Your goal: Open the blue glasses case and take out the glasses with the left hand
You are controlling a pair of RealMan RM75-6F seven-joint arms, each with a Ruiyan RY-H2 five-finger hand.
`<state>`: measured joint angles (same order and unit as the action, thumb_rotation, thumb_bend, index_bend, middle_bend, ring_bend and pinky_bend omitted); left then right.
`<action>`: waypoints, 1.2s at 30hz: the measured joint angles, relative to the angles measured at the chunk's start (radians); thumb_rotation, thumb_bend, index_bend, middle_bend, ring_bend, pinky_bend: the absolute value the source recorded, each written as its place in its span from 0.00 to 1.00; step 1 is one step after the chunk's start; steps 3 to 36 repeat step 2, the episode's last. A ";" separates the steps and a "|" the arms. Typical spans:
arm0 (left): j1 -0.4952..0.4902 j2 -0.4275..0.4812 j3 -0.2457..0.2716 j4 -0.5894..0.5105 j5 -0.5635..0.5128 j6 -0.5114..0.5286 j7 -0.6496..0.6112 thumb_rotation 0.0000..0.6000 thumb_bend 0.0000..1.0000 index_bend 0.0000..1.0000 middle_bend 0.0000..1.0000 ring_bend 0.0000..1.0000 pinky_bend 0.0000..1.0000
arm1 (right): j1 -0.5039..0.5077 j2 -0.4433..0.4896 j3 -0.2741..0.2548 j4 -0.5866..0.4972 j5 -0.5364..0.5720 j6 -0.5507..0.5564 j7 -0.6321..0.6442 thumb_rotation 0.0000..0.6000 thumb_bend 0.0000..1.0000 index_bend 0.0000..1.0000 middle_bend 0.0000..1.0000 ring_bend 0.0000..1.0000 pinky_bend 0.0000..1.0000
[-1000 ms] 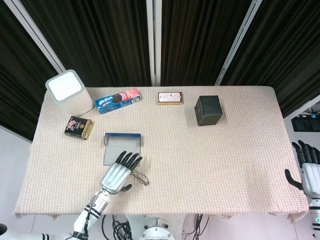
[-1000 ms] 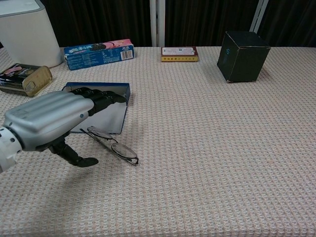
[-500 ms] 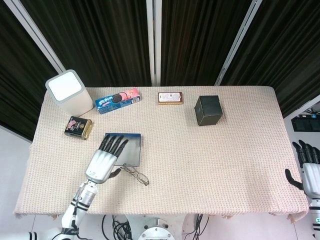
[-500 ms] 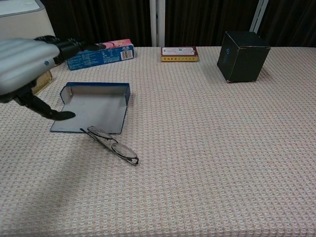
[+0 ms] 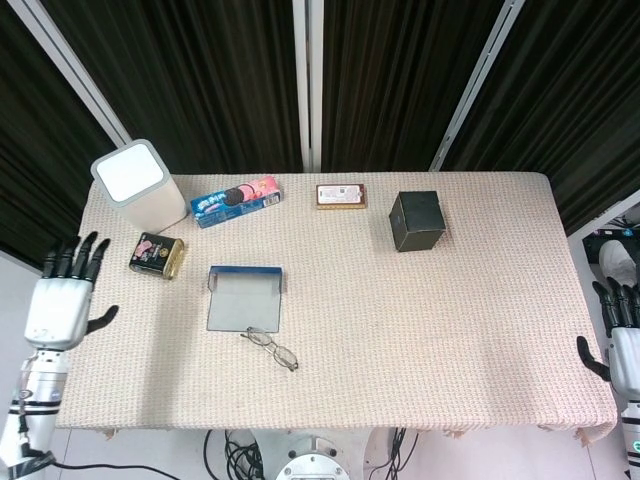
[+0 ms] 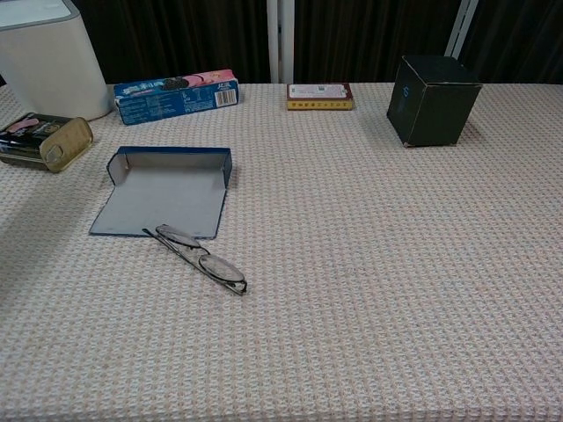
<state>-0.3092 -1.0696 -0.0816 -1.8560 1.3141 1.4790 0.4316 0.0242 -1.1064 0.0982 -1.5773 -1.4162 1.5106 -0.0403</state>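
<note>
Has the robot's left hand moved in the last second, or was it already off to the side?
Yes. The left hand was over the open blue glasses case and has pulled away leftward, past the table's left edge. The glasses lie on the cloth.

Probably a lab or test studio: black curtains (image 5: 200,70) behind a cloth-covered table (image 5: 450,300) of assorted props

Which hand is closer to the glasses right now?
Left. The left hand is off the table's left edge, open, beyond the glasses; the right hand is off the far right edge, much farther away.
</note>
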 measured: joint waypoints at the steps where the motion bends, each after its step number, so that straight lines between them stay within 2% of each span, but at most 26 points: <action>1: 0.010 0.019 0.002 0.000 -0.003 0.000 -0.020 1.00 0.17 0.00 0.00 0.00 0.00 | 0.000 -0.001 0.001 -0.004 0.001 0.001 -0.008 1.00 0.32 0.00 0.00 0.00 0.00; 2: 0.021 0.040 0.005 0.001 -0.006 -0.001 -0.046 1.00 0.17 0.00 0.00 0.00 0.00 | 0.001 -0.003 0.001 -0.010 0.002 0.002 -0.018 1.00 0.32 0.00 0.00 0.00 0.00; 36: 0.021 0.040 0.005 0.001 -0.006 -0.001 -0.046 1.00 0.17 0.00 0.00 0.00 0.00 | 0.001 -0.003 0.001 -0.010 0.002 0.002 -0.018 1.00 0.32 0.00 0.00 0.00 0.00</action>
